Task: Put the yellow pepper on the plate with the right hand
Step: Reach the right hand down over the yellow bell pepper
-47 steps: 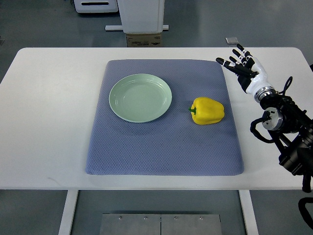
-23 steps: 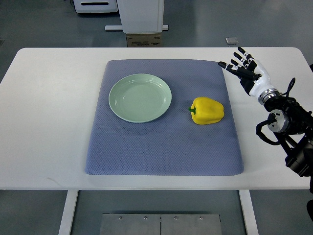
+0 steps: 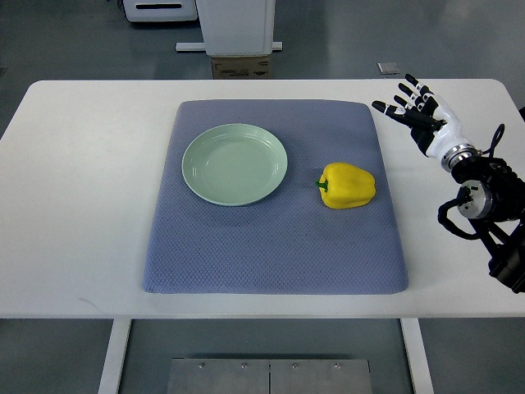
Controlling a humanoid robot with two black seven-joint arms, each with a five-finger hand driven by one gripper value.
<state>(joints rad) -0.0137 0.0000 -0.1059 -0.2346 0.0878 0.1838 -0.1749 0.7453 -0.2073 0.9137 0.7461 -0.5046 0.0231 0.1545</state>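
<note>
Hovering seemingly off the mat's (image 3: 271, 246) right edge, right hand (image 3: 420, 116) spread.

Blue-grey mat (image 3: 271, 246) on white table (image 3: 82, 205)

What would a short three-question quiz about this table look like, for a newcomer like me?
1. True or false: the yellow pepper already lies on the plate.
2. What lies under both the pepper and the plate? A) a tray B) a blue-grey mat C) a towel rack
3. Fill in: the right hand hovers with fingers ____ and holds nothing.

Key
1. False: the pepper lies on the mat, to the right of the plate and apart from it, and the plate is empty.
2. B.
3. Spread: the hand is over the white table, beyond the mat's far right corner.
</note>
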